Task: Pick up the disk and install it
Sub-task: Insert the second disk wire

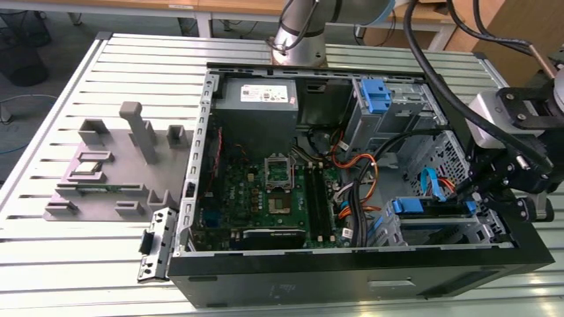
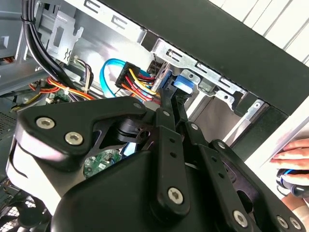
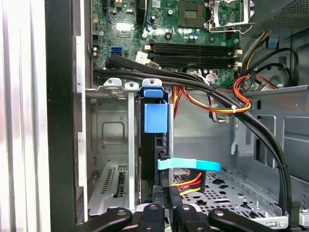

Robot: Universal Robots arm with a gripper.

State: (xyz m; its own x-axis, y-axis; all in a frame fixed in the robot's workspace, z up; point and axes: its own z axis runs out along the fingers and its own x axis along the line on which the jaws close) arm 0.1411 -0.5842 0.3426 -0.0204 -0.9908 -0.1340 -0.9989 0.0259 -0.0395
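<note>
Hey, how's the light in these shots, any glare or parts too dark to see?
Exterior view: even light, mild sheen on the slatted table. Second wrist view: the gripper linkage is a dark mass, bright washout beside the case. First wrist view: the disk sits shadowed in its bay; motherboard well lit.

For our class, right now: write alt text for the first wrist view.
The disk, with blue rails, stands on edge in a metal drive cage inside an open computer case, the black claw in the foreground. Coloured cables and a green motherboard lie beyond.
</note>
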